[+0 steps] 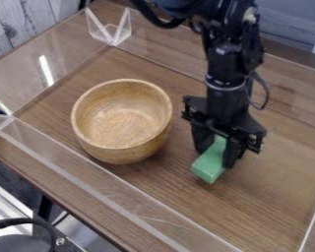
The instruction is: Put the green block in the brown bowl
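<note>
The green block (208, 168) is a small bright green bar, clamped between the fingers of my gripper (219, 151), which is shut on its upper part. The block hangs tilted, its lower end just above or barely touching the wooden tabletop; I cannot tell which. The black arm rises straight up from the gripper. The brown bowl (119, 148), round, light wood with thick walls, stands empty to the left of the gripper, about one block length away.
Clear acrylic walls (68, 172) fence the wooden tabletop (272, 212) along its front and left edges. A small clear plastic stand (107, 28) sits at the back left. Bare wood lies right of and in front of the gripper.
</note>
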{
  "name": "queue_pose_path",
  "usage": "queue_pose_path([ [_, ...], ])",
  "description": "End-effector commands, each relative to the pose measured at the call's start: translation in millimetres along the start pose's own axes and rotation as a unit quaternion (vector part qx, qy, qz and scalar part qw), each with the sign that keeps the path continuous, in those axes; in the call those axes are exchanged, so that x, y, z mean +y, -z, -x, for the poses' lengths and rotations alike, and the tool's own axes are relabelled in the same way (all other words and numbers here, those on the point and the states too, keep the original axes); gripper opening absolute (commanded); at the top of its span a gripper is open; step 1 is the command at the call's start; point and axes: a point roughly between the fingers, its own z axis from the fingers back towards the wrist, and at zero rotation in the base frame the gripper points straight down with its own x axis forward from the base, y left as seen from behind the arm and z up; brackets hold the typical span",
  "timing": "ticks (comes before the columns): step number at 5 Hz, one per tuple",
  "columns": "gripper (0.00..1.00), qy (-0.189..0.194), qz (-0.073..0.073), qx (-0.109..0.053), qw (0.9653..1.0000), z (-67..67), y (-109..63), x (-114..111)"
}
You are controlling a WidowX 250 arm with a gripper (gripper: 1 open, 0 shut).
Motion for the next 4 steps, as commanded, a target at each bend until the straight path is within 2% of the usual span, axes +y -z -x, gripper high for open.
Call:
queue_pose_path([
  [1,0.00,-0.004,0.004,-0.059,0.9982,-19.1,-36.2,2],
  [2,0.00,-0.011,0.002,-0.074,0.9972,-22.7,-46.8,11],
  [4,0.00,-0.018,-0.002,-0.072,0.9972,-15.2,-42.4,21],
])
